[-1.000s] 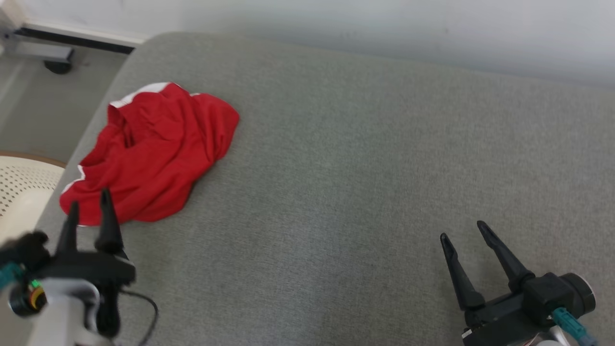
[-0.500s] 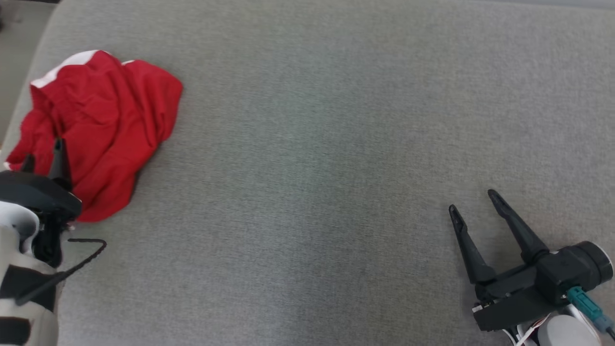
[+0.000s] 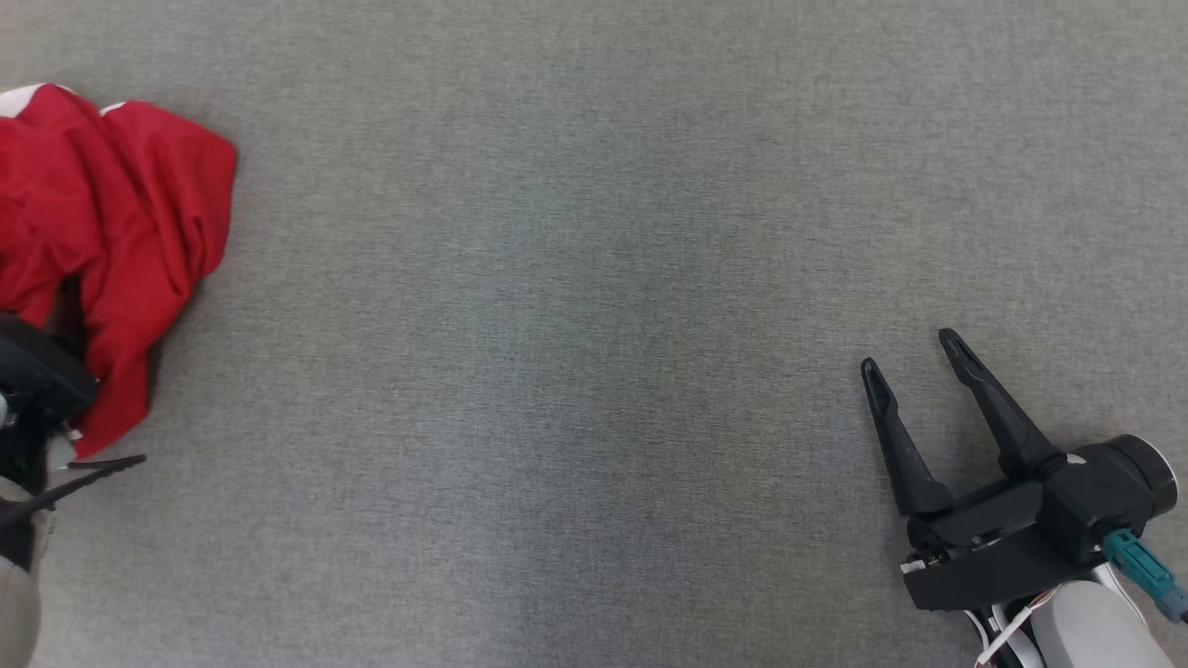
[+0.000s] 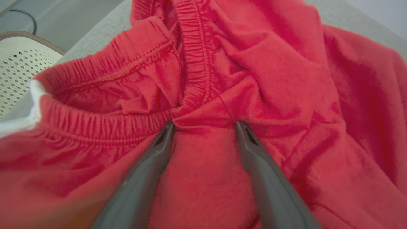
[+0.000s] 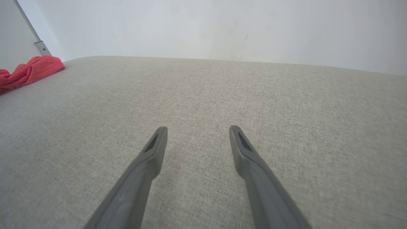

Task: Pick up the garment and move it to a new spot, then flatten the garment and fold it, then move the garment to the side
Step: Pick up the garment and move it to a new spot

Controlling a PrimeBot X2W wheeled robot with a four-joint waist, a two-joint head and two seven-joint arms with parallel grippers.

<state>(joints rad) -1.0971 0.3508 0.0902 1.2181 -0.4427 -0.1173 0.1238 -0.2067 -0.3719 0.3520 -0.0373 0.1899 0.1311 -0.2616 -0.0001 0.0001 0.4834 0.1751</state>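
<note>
The garment [image 3: 111,204] is a crumpled red piece with white trim, lying at the left edge of the head view on a grey cushioned surface [image 3: 594,278]. In the left wrist view the garment [image 4: 286,95] shows its elastic waistband. My left gripper [image 4: 205,125] stands open, its fingertips pressed down on a fold of red cloth just below that waistband. At the head view's lower right, my right gripper [image 3: 914,357] is open and holds nothing. From the right wrist view, the right gripper [image 5: 197,130] hovers over bare cushion, with the garment [image 5: 28,71] far off to the left.
A pale perforated basket [image 4: 19,66] stands beside the cushion's edge behind the garment. A white wall [image 5: 222,28] runs along the cushion's far side. Wide bare cushion lies between the two grippers.
The head camera has tilted down and swung right, so the garment has slid to the view's left edge. My left gripper has come down onto the garment; the right one moved less.
</note>
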